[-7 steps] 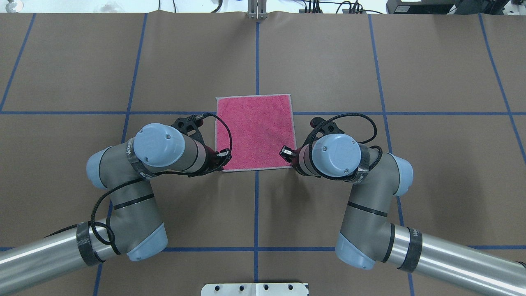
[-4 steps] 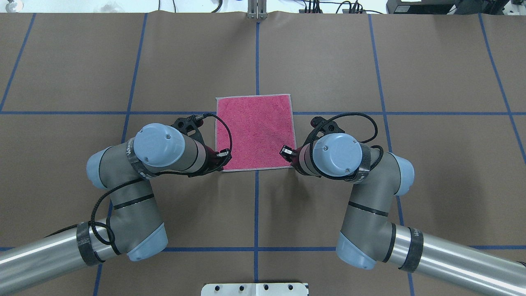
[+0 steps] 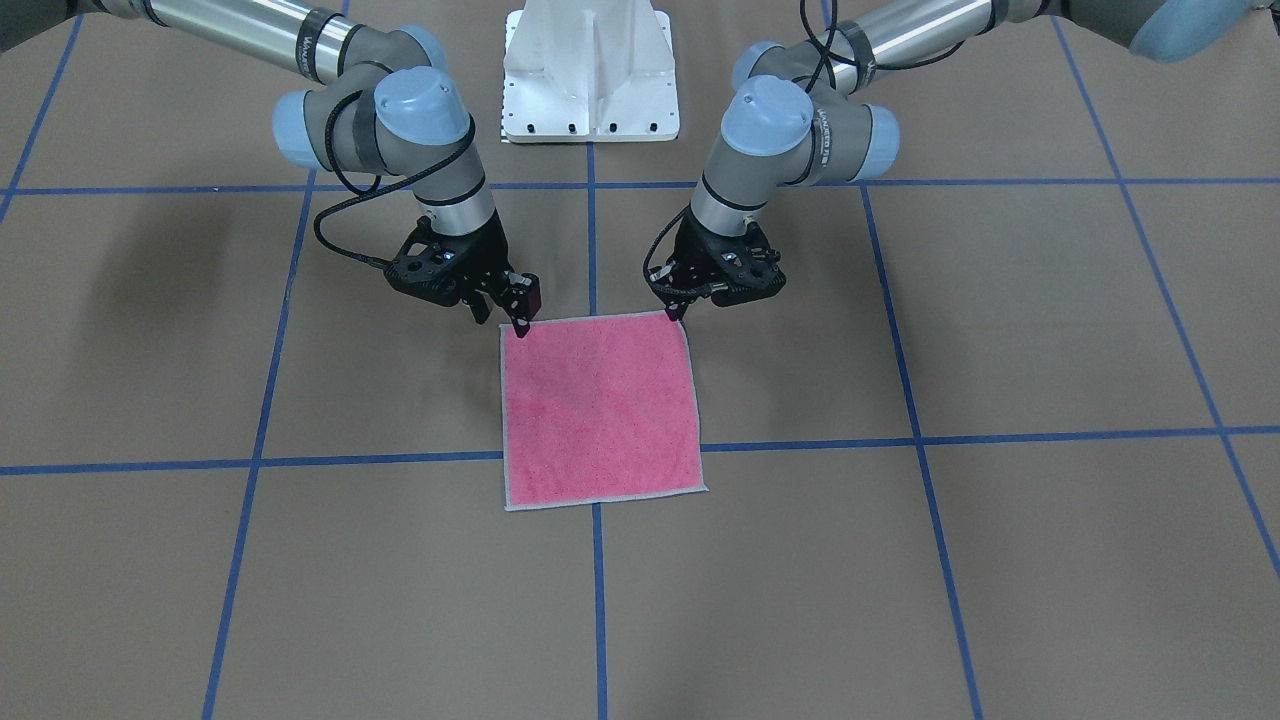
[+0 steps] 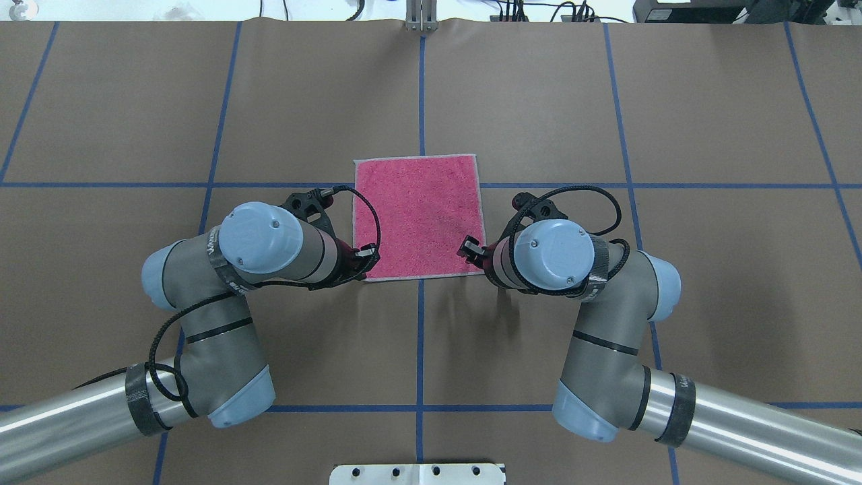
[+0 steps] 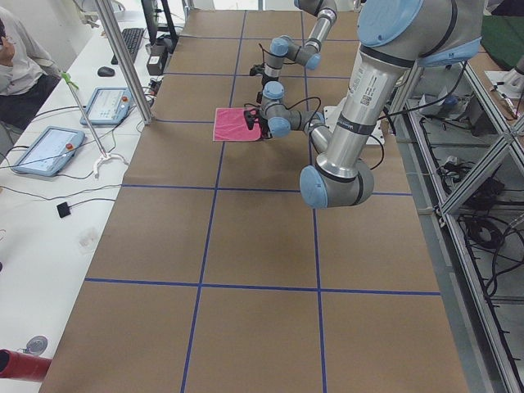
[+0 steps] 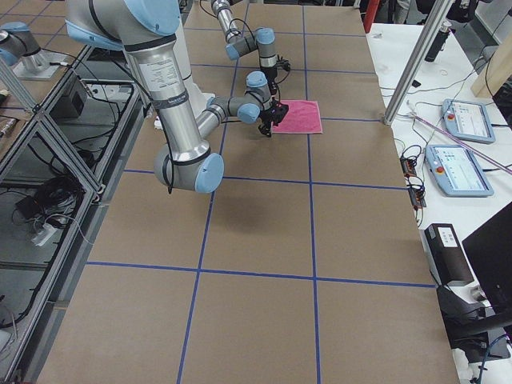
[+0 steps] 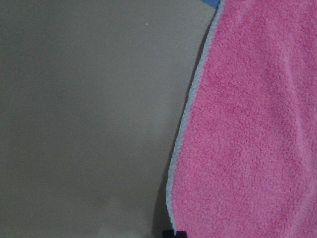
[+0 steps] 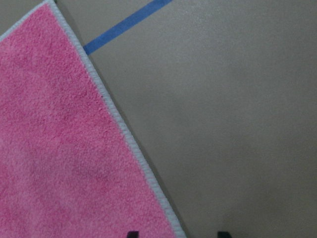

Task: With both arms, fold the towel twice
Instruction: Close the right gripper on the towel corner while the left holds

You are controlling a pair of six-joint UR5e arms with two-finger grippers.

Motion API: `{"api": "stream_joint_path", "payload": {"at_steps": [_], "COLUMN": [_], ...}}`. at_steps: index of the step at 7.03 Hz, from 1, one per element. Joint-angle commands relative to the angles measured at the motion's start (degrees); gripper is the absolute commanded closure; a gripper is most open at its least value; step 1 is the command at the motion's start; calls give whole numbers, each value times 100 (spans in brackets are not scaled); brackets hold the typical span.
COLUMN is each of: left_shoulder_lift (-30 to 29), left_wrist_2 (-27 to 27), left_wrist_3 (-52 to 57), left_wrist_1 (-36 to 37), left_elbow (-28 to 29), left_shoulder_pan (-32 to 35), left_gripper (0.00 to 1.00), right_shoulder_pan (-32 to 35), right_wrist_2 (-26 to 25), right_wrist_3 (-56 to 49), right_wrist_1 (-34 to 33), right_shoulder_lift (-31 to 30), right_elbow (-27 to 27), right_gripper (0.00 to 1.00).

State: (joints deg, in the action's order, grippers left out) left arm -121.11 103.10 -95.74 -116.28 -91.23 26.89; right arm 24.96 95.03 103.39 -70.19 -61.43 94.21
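The towel (image 4: 417,215) is lying flat on the table (image 4: 539,101), pink face up, over a crossing of the blue tape lines (image 4: 673,184). The left gripper (image 3: 677,310) is standing at the towel's near corner on the robot's left, and its fingers (image 7: 173,233) are pressing together on the light grey stitched edge. The right gripper (image 3: 522,312) is hovering at the other near corner; its fingers (image 8: 132,233) are standing apart, one over the pink cloth, one over the bare table

Square pink towel (image 4: 417,215), flat, unfolded
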Motion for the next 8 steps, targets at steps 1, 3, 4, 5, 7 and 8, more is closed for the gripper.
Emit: {"api": "stream_joint_path", "payload": {"at_steps": [1,3,4,5,7,8], "left_shoulder_lift": [0,0,0,0,0,0], "left_wrist_2": [0,0,0,0,0,0], "left_wrist_3": [3,3,3,3,3,3], "left_wrist_1": [0,0,-9,-9,-9,-9], "left_elbow": [0,0,0,9,9,9], "left_shoulder_pan": [0,0,0,0,0,0], "left_gripper": [100,100,100,100,100,100], "right_shoulder_pan": [0,0,0,-9,-9,0], "right_wrist_2": [-2,-2,-2,-2,-11,-11], "right_wrist_3": [23,23,23,23,23,23], "right_wrist_1": [-4,5,5,-3,-4,-4], "right_shoulder_lift": [26,35,44,44,44,44], "right_elbow": [-34,-35,-35,-43,-52,-52], "right_gripper": [30,39,43,45,46,50]}}
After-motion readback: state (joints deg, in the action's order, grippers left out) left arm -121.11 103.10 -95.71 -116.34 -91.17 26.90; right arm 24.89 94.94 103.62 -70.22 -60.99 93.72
